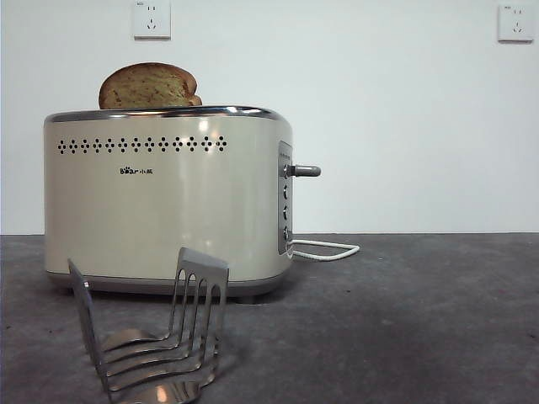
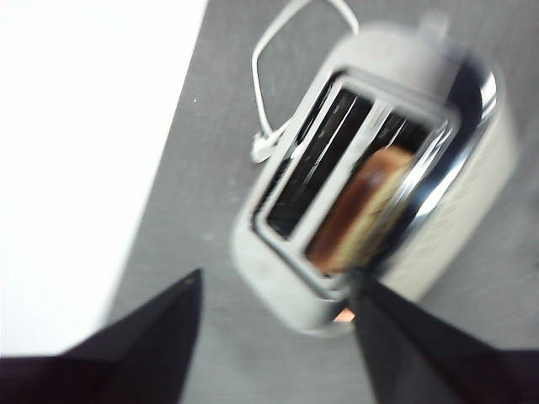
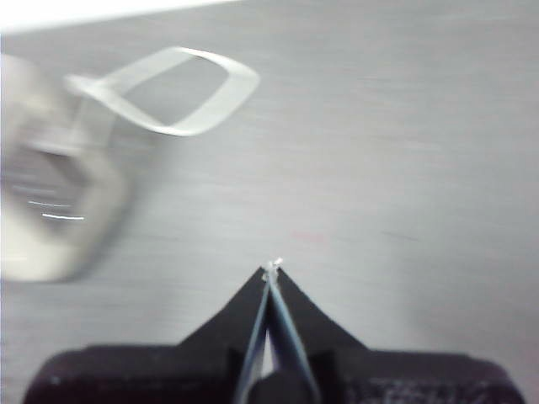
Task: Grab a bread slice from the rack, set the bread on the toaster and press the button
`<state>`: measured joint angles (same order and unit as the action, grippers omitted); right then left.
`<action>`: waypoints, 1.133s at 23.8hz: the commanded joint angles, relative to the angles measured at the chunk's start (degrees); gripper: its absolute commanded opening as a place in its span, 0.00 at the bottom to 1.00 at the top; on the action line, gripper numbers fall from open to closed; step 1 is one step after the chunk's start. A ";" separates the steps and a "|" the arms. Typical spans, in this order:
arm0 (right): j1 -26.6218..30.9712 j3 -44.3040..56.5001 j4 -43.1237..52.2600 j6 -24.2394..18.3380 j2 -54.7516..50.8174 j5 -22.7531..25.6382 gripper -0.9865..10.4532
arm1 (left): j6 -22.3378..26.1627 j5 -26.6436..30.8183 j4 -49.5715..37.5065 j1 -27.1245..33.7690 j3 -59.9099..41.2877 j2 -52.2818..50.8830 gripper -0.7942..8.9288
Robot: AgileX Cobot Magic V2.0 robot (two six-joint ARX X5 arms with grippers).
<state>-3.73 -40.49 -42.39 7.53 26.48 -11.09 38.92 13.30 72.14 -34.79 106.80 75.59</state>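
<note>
The slice of bread (image 1: 149, 86) stands upright in the toaster (image 1: 168, 202), its domed brown top rising above the chrome rim toward the toaster's left end in the front view. From above, in the left wrist view, the slice of bread (image 2: 364, 210) sits in one of the two long slots, the one farther from the white wall, while the other slot beside it shows only dark wire guides. The toaster (image 2: 370, 177) is a rounded cream box on a dark grey table (image 1: 404, 320), with a row of small dot holes and a small dark logo on its front face. A grey side panel carries a lever (image 1: 305, 171) that sticks out to the side, raised near the top of its track. A white cord (image 1: 324, 249) loops on the table just beside that end. In front of the toaster, nearest the camera, stands the low steel rack (image 1: 152, 332), its forked dividers holding nothing. The left gripper (image 2: 278, 290) hovers above the toaster with its two black jaws spread wide apart, holding nothing. The right gripper (image 3: 271, 271) hangs over bare table near the blurred cord (image 3: 168, 88), its jaws pressed together at the tips. Two white wall sockets (image 1: 152, 18) sit high on the pale wall behind.
</note>
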 commanded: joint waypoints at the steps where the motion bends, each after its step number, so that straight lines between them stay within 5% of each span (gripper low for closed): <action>1: -0.02 -0.15 4.44 4.26 3.48 -8.63 0.08 | -23.56 -3.82 2.54 -0.50 -0.22 -2.54 0.11; 5: -0.02 -0.17 13.51 9.16 11.52 -21.38 0.08 | -30.62 -6.45 3.28 -0.42 -0.22 -5.66 0.08; 14: -0.07 -0.66 33.22 23.02 35.21 -45.07 0.08 | -36.61 -7.96 3.45 -0.39 -0.24 -8.92 0.08; 27: -7.41 -19.43 29.81 25.18 56.98 -45.27 0.08 | -39.39 -13.70 3.52 -0.39 -5.95 -15.82 0.07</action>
<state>-10.61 -58.54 -11.84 32.62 82.11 -56.95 0.47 -0.10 75.64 -35.16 102.26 60.38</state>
